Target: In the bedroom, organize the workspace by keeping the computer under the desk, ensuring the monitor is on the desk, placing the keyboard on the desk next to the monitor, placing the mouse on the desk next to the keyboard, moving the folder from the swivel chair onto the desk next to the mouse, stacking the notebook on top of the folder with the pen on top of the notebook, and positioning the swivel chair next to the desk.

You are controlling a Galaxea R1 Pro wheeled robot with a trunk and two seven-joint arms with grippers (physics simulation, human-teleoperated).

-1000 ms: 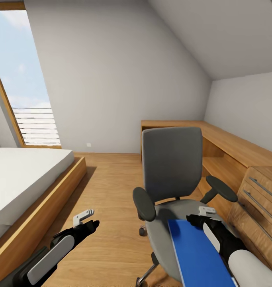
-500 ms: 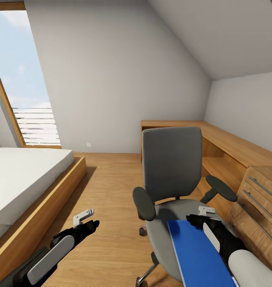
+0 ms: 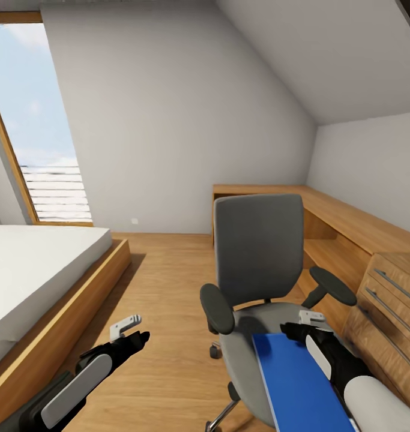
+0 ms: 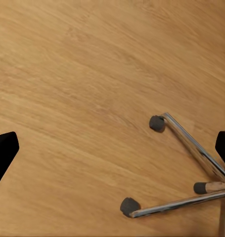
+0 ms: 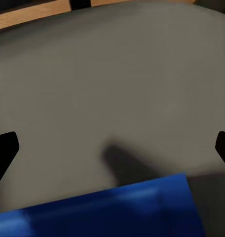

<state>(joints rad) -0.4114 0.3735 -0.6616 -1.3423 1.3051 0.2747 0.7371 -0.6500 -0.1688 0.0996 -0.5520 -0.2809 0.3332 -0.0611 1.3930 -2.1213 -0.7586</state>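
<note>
The blue folder (image 3: 298,384) lies flat on the grey seat of the swivel chair (image 3: 259,252), its long side running from near to far. The right gripper (image 3: 311,319) hovers just beside the folder's far right corner with its fingers spread wide and nothing between them. The left gripper (image 3: 128,327) is also spread and empty, over the wood floor (image 3: 162,288) well left of the chair. In my judgement the right arm is the nearer one for the pick.
</note>
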